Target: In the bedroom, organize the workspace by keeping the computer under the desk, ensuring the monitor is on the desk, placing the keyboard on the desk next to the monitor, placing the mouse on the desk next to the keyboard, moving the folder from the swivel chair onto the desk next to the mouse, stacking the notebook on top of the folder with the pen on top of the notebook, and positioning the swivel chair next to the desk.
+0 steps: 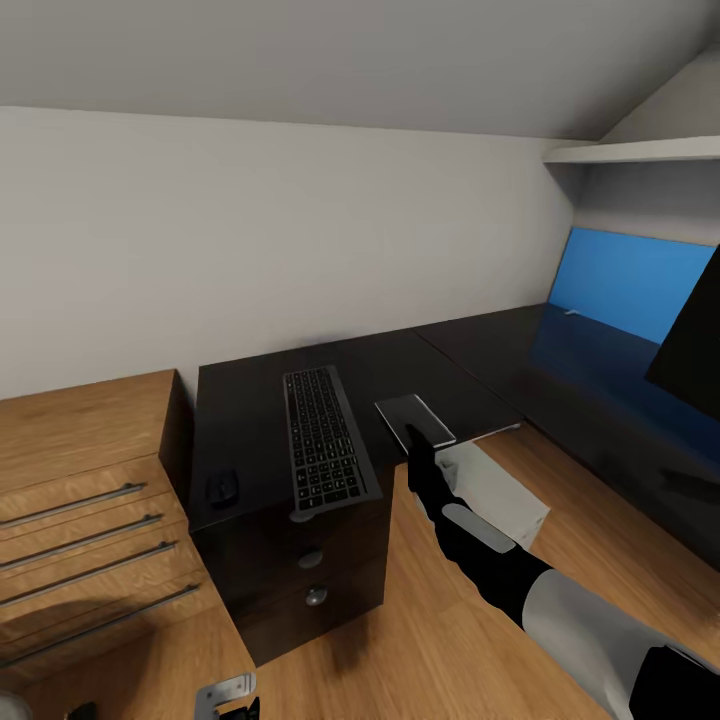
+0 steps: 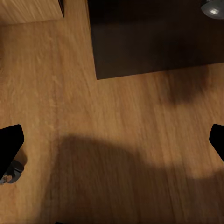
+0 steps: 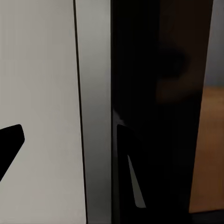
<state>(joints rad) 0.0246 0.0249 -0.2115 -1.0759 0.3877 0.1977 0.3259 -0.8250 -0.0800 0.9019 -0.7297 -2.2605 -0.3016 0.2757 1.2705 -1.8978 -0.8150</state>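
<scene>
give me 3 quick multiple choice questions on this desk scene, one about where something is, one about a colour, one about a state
1. Where does the mouse lie?
A. on the desk, on the side of the keyboard toward the wooden dresser
B. on the floor
C. on top of the keyboard

2. What colour is the desk's back panel?
A. red
B. blue
C. green

3. How do the left gripper's jaws stand?
A. shut on the mouse
B. shut on nothing
C. open, with bare floor between them

Answers:
1 A: in the head view the mouse sits on the black desk, apart from the keyboard, toward the dresser.
2 B: the panel behind the far desk wing is bright blue.
3 C: the left wrist view shows the fingertips far apart over the wooden floor, nothing held.
</scene>
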